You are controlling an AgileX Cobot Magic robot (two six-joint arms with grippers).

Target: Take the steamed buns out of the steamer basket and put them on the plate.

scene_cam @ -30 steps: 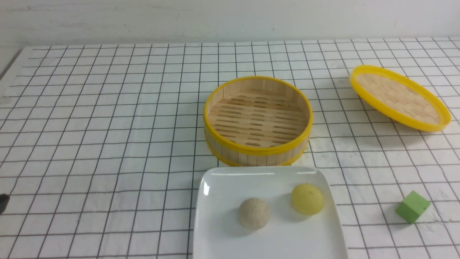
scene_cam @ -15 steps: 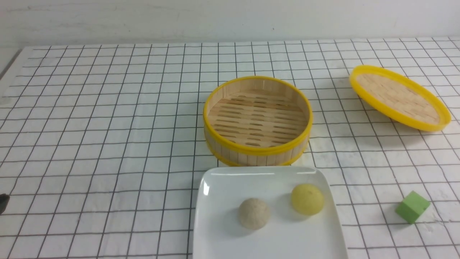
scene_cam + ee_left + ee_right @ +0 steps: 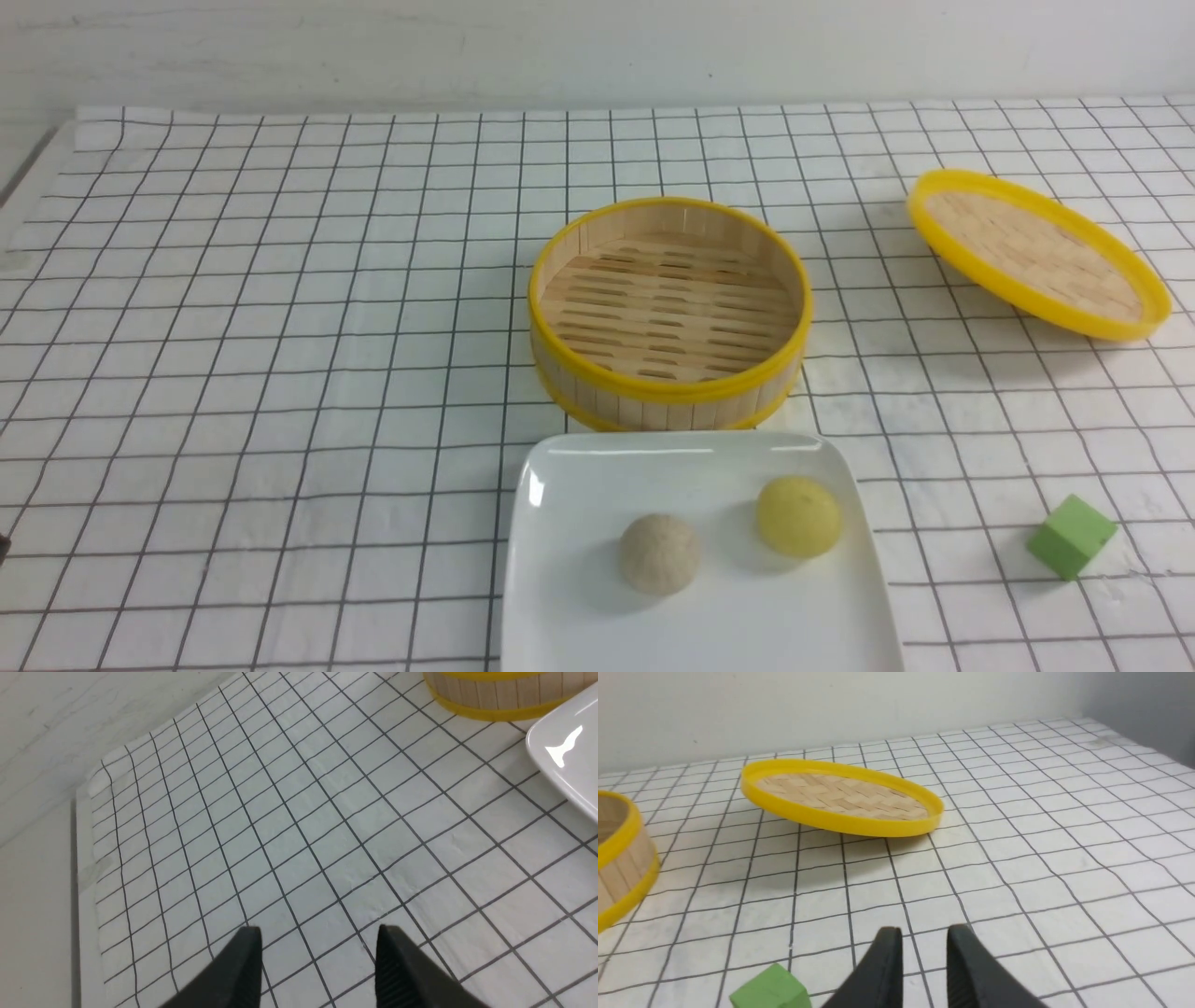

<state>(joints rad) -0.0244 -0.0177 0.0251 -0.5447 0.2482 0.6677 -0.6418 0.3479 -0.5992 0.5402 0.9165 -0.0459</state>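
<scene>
Since both buns already sit on the plate [image 3: 579,485], the front view leaves little to spoil except by accident. One beige bun [image 3: 660,553] lies near the plate's middle and one yellow bun [image 3: 798,516] to its right, the two apart. One basket [image 3: 653,403] stands just beyond the plate's far edge, holding no bun. One lid [image 3: 1036,252] rests tilted at the far right, and one green cube [image 3: 1071,537] sits near right. I'd judge the task as good as done. The risk is an arm sweeping over the plate and knocking a round bun, which would roll easily on that glaze.

From the left wrist, the left claw [image 3: 317,938] hangs over bare cloth [image 3: 289,812] on the left side, jaws wide with nothing between them. The plate's corner and the basket wall are well apart from it. Trouble here would come only from snagging the cloth, which would drag everything along.

From the right wrist, the right claw [image 3: 924,935] shows jaws only narrowly parted and empty. The cube is near it and the lid farther off. A careless swing could nudge the cube or tip the lid flat.
</scene>
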